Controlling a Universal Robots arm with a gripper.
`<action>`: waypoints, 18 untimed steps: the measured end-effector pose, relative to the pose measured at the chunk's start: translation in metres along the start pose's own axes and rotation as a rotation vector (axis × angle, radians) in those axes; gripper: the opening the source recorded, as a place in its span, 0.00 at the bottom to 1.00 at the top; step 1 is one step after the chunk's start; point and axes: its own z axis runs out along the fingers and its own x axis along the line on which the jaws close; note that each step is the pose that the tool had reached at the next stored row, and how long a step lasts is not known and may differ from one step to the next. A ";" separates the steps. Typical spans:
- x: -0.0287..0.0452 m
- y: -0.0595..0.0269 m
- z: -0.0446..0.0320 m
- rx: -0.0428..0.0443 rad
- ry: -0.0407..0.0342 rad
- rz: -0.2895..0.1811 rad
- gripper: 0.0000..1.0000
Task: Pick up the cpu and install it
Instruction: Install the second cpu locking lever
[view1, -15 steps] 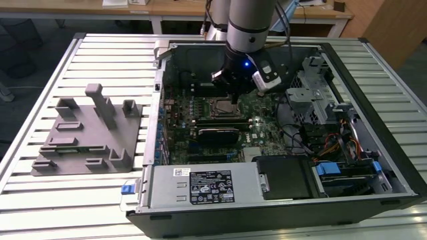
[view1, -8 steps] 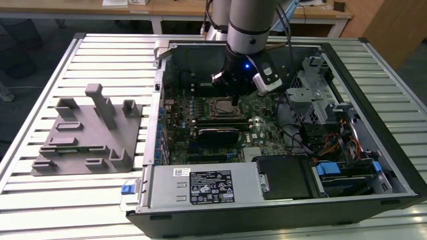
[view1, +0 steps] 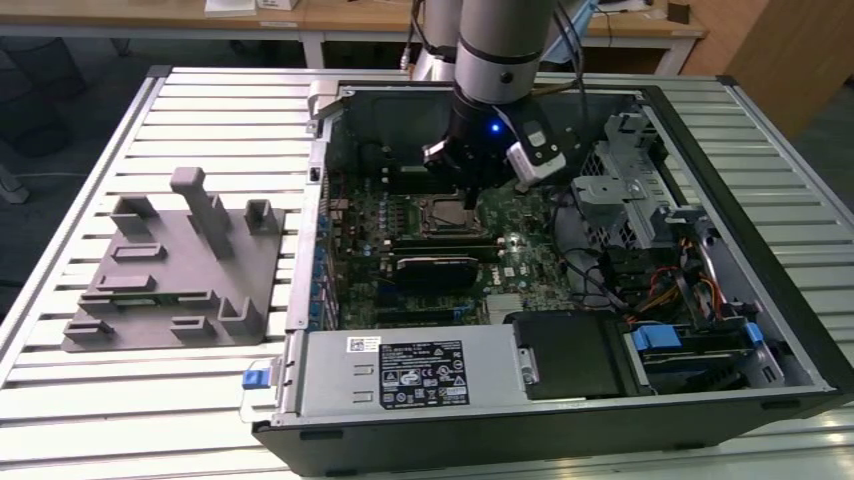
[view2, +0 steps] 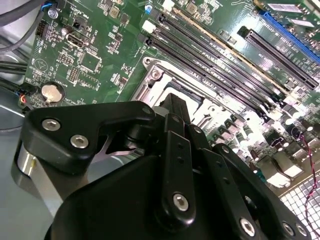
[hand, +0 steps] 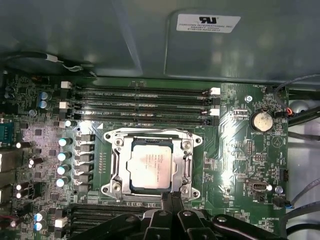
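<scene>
Black and two-fingered, the gripper hangs from the grey arm inside the open computer case, its tips low over the motherboard at the socket; in the first wrist view the fingers are drawn together into one narrow blade with nothing seen between them, their ends at the edge of the socket frame; in the second wrist view the same slim finger points down onto the frame's metal rim; just beyond the fingertips, the cpu lies flat in the socket, pale silver top up, framed all round by the metal bracket, and apart from the fingers as far as the first wrist view lets one judge; past the socket from the gripper run four long dark memory slots; another set of slots lies on the gripper's own side of the socket; a round coin battery sits off to one side of the fingertips, well apart; a row of small silver-topped capacitors stands on the opposite side; well apart from the gripper, outside the case towards the exterior view's left, a grey plastic tray with upright posts rests on the slatted metal table
</scene>
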 end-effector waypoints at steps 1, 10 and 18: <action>0.0000 -0.0005 -0.0001 0.0004 0.0001 0.000 0.11; 0.0003 -0.0098 -0.0006 0.0008 0.0011 0.000 0.11; 0.0027 -0.0127 -0.0002 -0.0022 0.0206 0.001 0.11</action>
